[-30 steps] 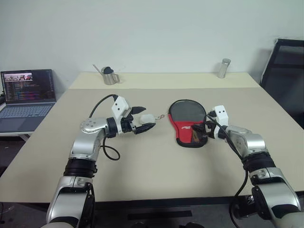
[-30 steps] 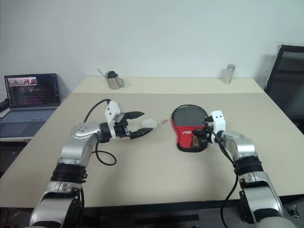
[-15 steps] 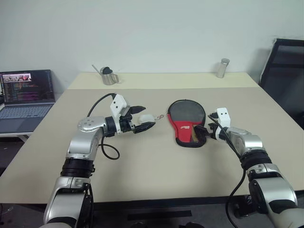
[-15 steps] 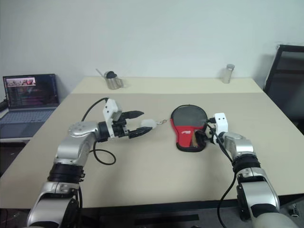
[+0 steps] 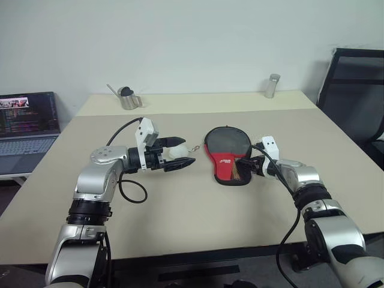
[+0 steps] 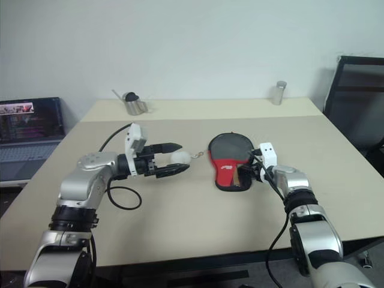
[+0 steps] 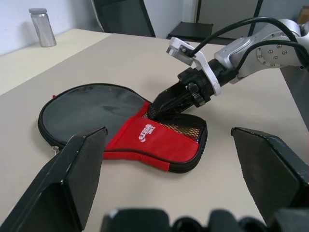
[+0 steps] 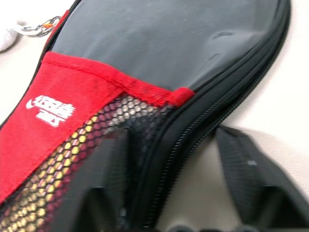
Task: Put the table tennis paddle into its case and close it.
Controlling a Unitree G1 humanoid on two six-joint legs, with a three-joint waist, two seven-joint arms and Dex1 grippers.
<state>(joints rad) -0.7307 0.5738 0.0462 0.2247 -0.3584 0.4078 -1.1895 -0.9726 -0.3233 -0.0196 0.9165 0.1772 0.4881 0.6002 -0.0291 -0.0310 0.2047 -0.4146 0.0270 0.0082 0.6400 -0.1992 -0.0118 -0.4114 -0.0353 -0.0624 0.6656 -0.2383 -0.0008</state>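
At the right pincer's (image 5: 247, 170) tips: the case's (image 5: 227, 153) zipper edge.

The case (image 7: 120, 121) pairs smooth, slightly shiny black fabric with matt red cloth and open mesh.

wrist views share case (image 7: 125, 128), probably.

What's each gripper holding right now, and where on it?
Left gripper: open, nothing held. Right gripper: fingers straddle the case's zipper edge by the mesh pocket; a firm grip cannot be told.
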